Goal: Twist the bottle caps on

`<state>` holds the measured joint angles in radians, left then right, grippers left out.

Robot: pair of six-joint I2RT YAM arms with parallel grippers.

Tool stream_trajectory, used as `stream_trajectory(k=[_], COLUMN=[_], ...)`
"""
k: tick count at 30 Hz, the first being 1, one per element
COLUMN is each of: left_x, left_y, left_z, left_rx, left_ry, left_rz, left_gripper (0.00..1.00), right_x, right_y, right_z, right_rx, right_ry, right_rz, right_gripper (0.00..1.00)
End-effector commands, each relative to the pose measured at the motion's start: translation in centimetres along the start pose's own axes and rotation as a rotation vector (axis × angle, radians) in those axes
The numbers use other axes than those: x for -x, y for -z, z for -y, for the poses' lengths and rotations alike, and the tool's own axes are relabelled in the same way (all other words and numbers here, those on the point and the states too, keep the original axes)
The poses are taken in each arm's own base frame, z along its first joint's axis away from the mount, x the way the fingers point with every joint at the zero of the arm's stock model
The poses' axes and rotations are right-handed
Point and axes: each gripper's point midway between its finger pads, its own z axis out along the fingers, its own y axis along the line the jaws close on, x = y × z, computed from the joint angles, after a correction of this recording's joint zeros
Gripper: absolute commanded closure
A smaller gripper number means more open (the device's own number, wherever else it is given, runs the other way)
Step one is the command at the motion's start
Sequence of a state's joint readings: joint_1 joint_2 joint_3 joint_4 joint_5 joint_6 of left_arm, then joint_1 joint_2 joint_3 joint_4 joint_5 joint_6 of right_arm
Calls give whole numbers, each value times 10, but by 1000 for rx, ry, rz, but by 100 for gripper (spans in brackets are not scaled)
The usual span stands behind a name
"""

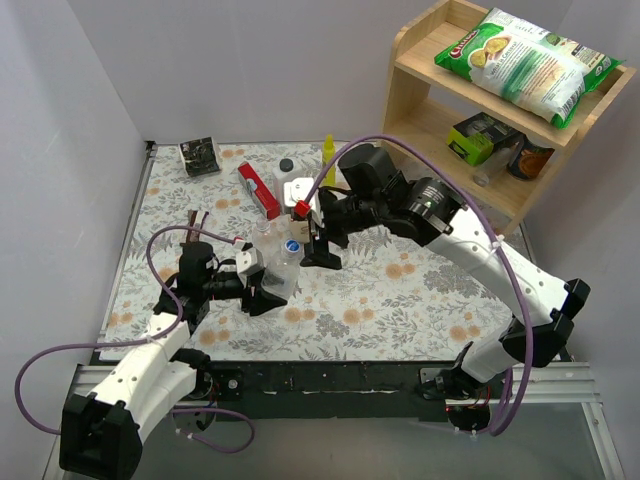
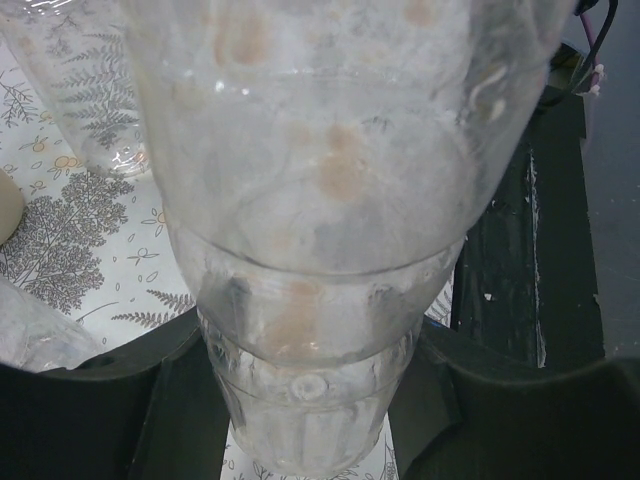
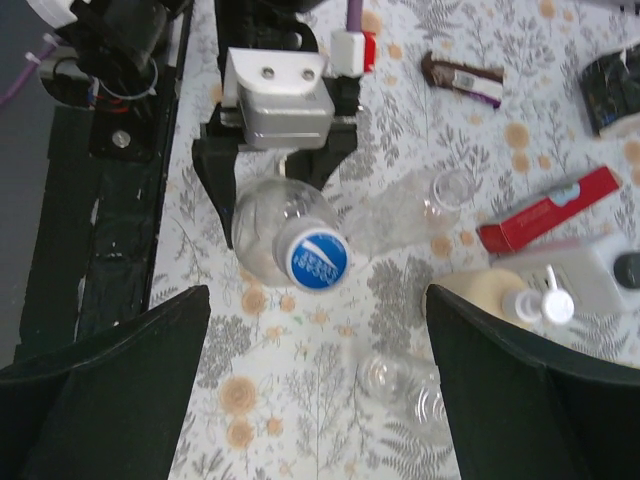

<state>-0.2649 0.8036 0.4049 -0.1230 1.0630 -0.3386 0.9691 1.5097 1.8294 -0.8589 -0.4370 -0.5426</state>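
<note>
My left gripper [image 1: 268, 292] is shut on a clear bottle [image 1: 281, 272] and holds it upright over the floral table. In the left wrist view the bottle [image 2: 320, 230] fills the frame, and the black fingers [image 2: 90, 410] clamp its lower body. A blue cap [image 3: 318, 260] sits on that bottle's neck; the top view shows the cap [image 1: 292, 246] too. My right gripper [image 1: 322, 252] hangs just right of the cap. Its jaws stand wide open and empty [image 3: 320, 400], clear of the cap. Two more clear bottles, both uncapped, are close by: one [image 3: 430, 200] beyond the held bottle and one [image 3: 400, 385] under my right gripper.
A beige pump soap bottle [image 3: 500, 295] and a red box [image 3: 550, 210] lie beyond the bottles. At the back are a slim yellow bottle [image 1: 328, 150], a black round lid [image 1: 286, 165] and a dark packet [image 1: 200, 156]. A wooden shelf [image 1: 420, 120] stands at the back right.
</note>
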Motion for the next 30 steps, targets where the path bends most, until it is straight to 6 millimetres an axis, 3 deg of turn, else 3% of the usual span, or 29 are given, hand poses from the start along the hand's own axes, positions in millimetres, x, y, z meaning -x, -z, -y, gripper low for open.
stream_trajectory(k=[1, 17, 30], left_x=[18, 25, 29], left_y=[0, -2, -2], left_z=[2, 1, -4], left_rx=[-27, -52, -25], left_ry=[-9, 17, 39], left_rz=[19, 16, 28], left_gripper=[100, 100, 100], right_x=[28, 11, -3], right_y=[-18, -40, -41], right_z=[-6, -20, -25], right_rx=[69, 112, 94], right_ry=[102, 139, 142], right_rz=[169, 150, 98], right_gripper=[5, 5, 5])
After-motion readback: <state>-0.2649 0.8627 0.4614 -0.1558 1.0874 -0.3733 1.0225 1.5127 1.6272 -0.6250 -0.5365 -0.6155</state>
